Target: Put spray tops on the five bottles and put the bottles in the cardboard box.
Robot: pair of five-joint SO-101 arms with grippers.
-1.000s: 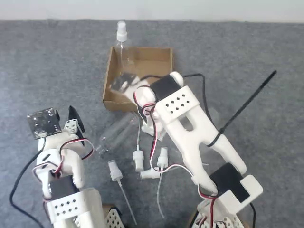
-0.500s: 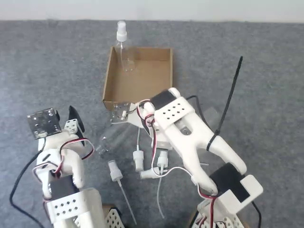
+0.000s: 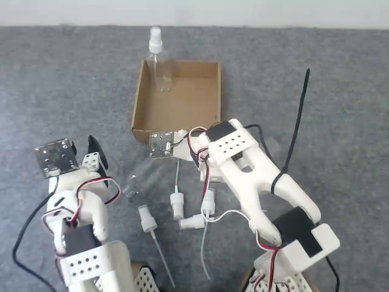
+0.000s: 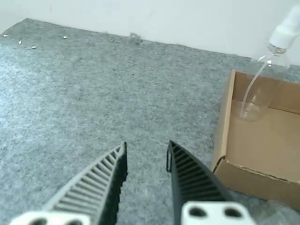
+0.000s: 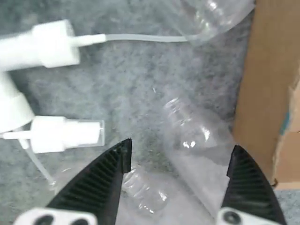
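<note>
You are holding the right tool (image 5: 180,152) released, its ribbed black jaws spread wide to either side of a clear bottle (image 5: 197,140). The bottle is lying on its side just beside the wall of the cardboard box (image 5: 267,79). I judge that this straddle is setting you up to clamp the bottle's thin, glossy, easily dented body.

Your left tool (image 4: 146,150) is also hanging released, over bare bench (image 4: 70,93), likely waiting to take a top.

White spray tops (image 5: 51,44) with slim translucent dip tubes (image 5: 140,38) are lying near the bottle. The bench's fuzzy grey felt is probably keeping these round parts from rolling.

One capped bottle (image 3: 159,67) is standing upright in the box's far corner, so that one is looking finished.
</note>
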